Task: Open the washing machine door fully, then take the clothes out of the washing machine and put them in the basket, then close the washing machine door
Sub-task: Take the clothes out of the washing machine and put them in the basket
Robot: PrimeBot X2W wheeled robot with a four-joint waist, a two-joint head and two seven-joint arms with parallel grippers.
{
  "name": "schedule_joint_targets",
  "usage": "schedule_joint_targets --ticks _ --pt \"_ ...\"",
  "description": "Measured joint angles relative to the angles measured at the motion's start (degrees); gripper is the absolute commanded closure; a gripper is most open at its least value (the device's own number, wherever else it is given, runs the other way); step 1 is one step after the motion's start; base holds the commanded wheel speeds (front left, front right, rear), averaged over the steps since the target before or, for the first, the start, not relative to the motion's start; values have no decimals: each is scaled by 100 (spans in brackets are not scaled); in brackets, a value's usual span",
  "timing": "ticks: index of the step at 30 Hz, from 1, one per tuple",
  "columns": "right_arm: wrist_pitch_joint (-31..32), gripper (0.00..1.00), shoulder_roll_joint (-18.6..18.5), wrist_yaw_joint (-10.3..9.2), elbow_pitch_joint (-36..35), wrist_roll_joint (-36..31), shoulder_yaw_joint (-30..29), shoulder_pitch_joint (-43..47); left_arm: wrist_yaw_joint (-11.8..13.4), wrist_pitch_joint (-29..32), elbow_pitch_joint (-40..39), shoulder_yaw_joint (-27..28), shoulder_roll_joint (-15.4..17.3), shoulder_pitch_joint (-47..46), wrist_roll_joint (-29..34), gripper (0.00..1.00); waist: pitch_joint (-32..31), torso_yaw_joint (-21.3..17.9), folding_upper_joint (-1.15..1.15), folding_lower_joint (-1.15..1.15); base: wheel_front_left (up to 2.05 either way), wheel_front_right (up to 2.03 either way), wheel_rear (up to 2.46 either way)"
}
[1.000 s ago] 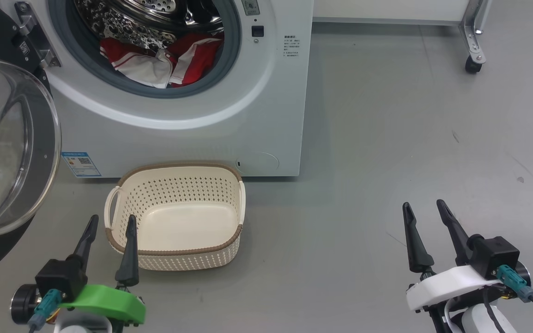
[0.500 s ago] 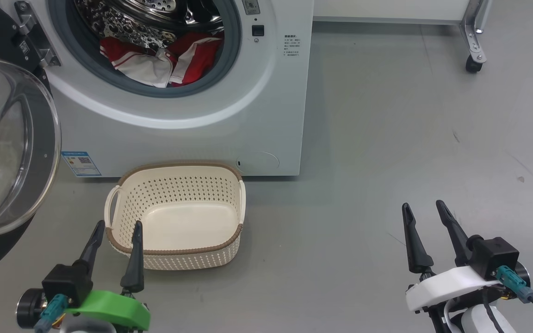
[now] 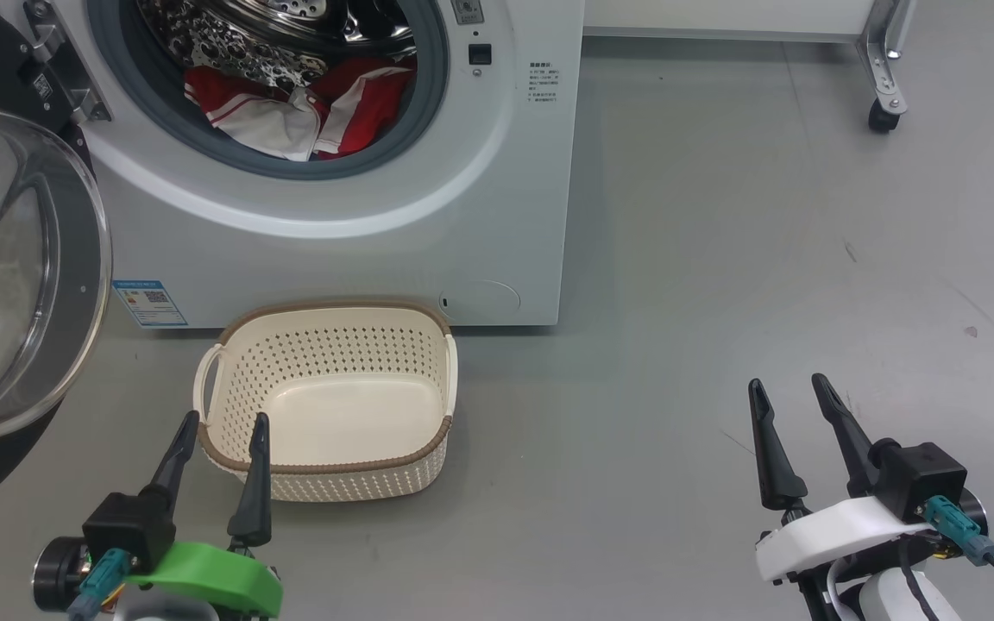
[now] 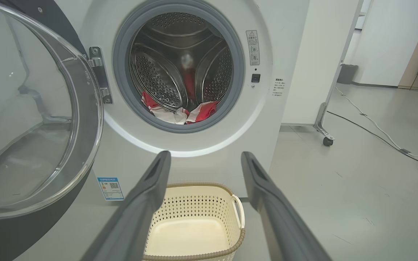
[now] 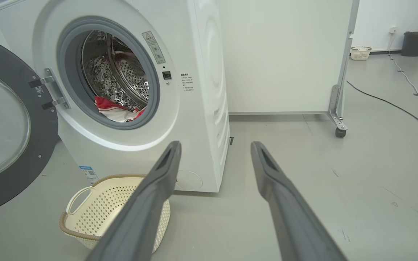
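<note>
The white washing machine point(image 3: 462, 224) stands ahead with its door point(image 3: 22, 259) swung wide to the left, glass bowl bulging toward me. Red and white clothes point(image 3: 290, 116) lie at the bottom of the steel drum, also seen as clothes point(image 4: 180, 112) and clothes point(image 5: 116, 108). The cream basket point(image 3: 324, 466) sits empty on the floor in front of the machine. My left gripper point(image 3: 225, 418) is open, its tips at the basket's near left rim. My right gripper point(image 3: 789, 384) is open over bare floor, far right of the basket.
A white partition on a wheeled metal foot point(image 3: 881, 116) stands right of the machine. Cables point(image 5: 405, 108) run across the grey floor behind it. A dark bin point(image 5: 414, 42) and a small white basket point(image 5: 360, 52) stand far back by the wall.
My left gripper has drawn back a little toward me and slightly right, along the basket's near left corner. The right arm has stayed put.
</note>
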Motion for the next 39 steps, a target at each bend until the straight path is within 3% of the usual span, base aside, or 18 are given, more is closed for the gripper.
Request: schedule_joint_targets --ticks 21,39 --pt "0 0 24 5 9 -1 4 1 -7 1 -79 -73 56 2 136 0 43 16 0 0 2 -8 6" --pt "0 0 42 5 42 -1 3 1 1 10 -125 -82 74 18 145 0 37 25 0 0 34 -96 62"
